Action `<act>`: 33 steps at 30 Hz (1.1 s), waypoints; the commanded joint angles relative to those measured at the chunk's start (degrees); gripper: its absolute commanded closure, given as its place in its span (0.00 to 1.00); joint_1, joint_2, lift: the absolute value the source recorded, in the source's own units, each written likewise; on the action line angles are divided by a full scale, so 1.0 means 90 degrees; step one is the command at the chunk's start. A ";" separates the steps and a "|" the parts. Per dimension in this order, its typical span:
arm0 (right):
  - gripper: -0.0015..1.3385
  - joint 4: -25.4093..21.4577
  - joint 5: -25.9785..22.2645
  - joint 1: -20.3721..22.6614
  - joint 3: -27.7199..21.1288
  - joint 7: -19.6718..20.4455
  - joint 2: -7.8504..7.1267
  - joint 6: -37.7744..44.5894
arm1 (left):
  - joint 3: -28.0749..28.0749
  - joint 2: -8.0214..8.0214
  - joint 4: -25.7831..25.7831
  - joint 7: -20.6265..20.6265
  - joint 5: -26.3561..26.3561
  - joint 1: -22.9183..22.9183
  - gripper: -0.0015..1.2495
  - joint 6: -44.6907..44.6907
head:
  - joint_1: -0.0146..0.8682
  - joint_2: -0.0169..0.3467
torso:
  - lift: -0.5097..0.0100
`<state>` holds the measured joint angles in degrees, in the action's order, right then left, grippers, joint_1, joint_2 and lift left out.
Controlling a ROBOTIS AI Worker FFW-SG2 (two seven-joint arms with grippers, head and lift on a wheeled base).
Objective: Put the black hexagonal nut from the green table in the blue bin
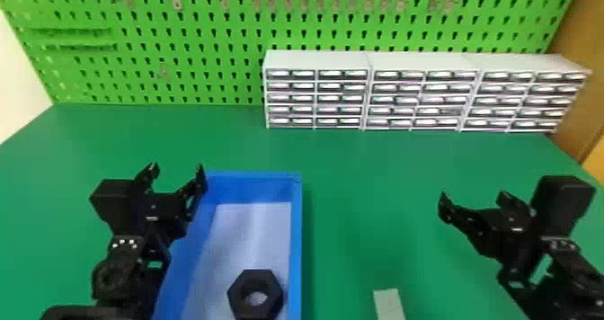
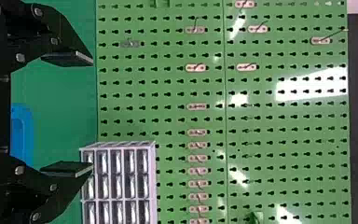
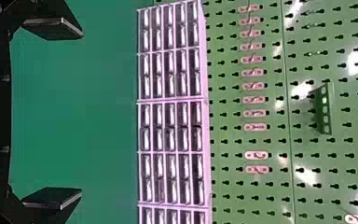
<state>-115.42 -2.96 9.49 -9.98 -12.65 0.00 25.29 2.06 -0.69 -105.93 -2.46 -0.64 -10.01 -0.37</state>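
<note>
The black hexagonal nut [image 1: 256, 294] lies inside the blue bin [image 1: 295, 233], near its front right part in the head view. My left gripper [image 1: 178, 173] hangs over the bin's left back edge, open, with nothing between its fingers; in the left wrist view the same gripper [image 2: 91, 113] has its fingers wide apart, and a bit of the blue bin [image 2: 22, 135] shows behind them. Over the right side of the green table [image 1: 368, 171], my right gripper [image 1: 472, 197] is open and holds nothing. The right wrist view has this gripper [image 3: 81, 113] with its two fingers far apart.
Grey drawer cabinets [image 1: 422, 94] line the back of the table, before a green pegboard [image 1: 193, 40] with small metal hooks. A pale flat strip [image 1: 389, 303] lies at the front, to the right of the bin.
</note>
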 commanded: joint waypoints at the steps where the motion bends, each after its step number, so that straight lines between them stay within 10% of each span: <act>1: 0.09 -0.0008 0.0017 0.0059 0.0064 0.0009 0.0006 -0.0046 | -0.0063 0.0028 0.0022 0.0019 -0.0017 -0.0040 0.36 0.0061 | 0.76 0.20 | 0.80; 33: 0.09 0.0002 -0.0071 -0.0029 -0.0005 0.0029 0.0006 -0.0173 | 0.0074 0.0058 -0.0027 0.0107 -0.0007 -0.0049 0.37 0.0168 | 0.76 0.20 | 0.80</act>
<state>-115.40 -3.26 9.43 -9.69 -12.39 0.00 23.82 2.33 -0.24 -106.09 -1.54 -0.61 -10.46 1.14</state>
